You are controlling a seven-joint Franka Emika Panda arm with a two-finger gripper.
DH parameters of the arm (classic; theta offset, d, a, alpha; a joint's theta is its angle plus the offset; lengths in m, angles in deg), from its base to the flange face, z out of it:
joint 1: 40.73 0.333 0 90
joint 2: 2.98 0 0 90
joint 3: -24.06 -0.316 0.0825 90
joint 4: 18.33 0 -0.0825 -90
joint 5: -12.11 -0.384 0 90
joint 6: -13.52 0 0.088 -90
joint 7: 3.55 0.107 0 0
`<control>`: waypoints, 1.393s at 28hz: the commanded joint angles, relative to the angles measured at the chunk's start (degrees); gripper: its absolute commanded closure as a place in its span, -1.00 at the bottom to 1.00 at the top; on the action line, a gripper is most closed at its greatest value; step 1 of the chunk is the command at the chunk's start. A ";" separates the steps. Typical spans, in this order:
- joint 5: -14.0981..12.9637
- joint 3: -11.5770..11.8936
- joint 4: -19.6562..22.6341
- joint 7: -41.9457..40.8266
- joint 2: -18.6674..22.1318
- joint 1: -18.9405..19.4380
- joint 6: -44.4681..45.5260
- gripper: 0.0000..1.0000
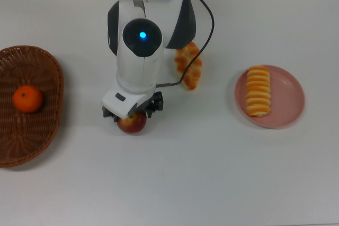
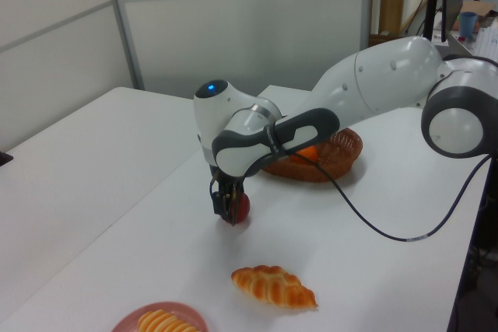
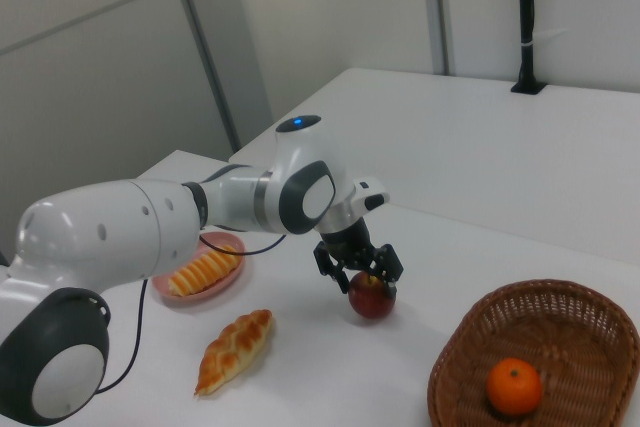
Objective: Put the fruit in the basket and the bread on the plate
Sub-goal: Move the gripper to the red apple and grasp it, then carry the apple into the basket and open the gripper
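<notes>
The red apple (image 1: 134,124) lies on the white table, left of centre in the top view. My gripper (image 1: 132,114) has come down over it, open, with a finger on either side; in the right view the gripper (image 3: 361,273) straddles the top of the apple (image 3: 372,299). The orange mandarin (image 1: 27,99) sits in the wicker basket (image 1: 55,75) at the top view's left. A striped loaf (image 1: 258,90) lies on the pink plate (image 1: 290,99) at the top view's right. The braided loaf (image 1: 190,70) lies on the table, partly behind my arm.
My white arm reaches in from the far edge of the table in the top view, and its black cable loops beside the braided loaf. In the left view the arm crosses in front of the basket (image 2: 348,145).
</notes>
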 commanded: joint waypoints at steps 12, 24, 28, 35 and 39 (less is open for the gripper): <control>0.59 0.02 -0.55 2.80 -0.06 0.10 -1.85 1.00; -7.76 0.28 -3.18 4.83 6.10 -12.81 -1.85 0.96; -7.14 0.72 -3.54 4.31 5.92 -17.47 -2.12 0.93; -6.88 1.16 -2.93 4.04 4.08 -22.93 -8.79 0.89; -4.34 2.39 -3.01 3.52 1.00 -23.02 -9.15 0.85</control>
